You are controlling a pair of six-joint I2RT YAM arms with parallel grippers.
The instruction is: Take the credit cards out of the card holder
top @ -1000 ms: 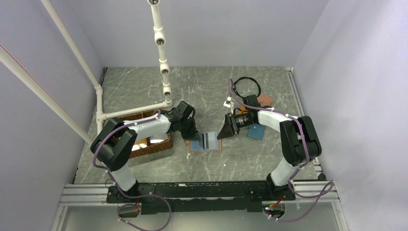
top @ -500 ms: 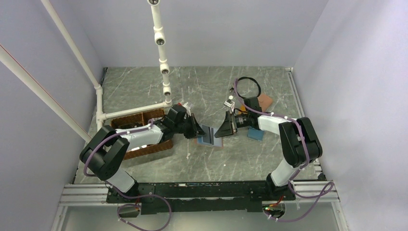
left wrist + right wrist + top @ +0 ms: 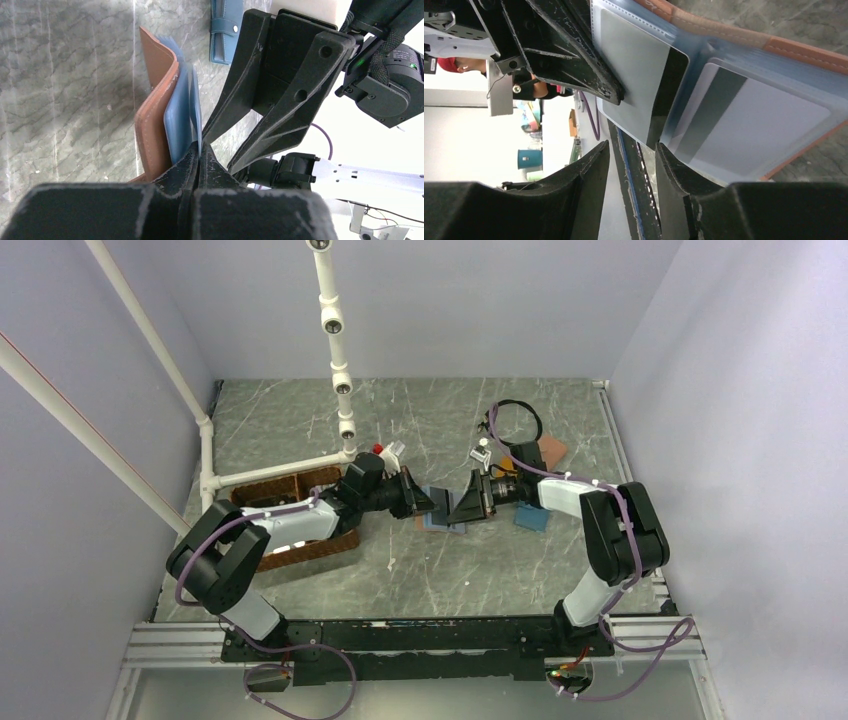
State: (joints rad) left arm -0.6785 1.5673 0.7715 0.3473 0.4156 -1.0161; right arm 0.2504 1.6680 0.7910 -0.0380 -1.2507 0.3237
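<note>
Salmon card holder [image 3: 150, 125] has light-blue pockets [image 3: 177, 120].

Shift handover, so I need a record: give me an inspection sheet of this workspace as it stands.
Surface: grey marbled table, no spills seen.
Job's things: card holder held open between the arms; two cards sit in its blue pockets, none out yet.
Clutter: blue wallet, orange wallet, wicker basket.
Grippers: left gripper shut on a pocket leaf of the card holder; right gripper open, close to a card's edge.
Cables: purple cables run along both arms; black loop lies at the back.
Surroundings: white pipe frame, plain walls.
</note>
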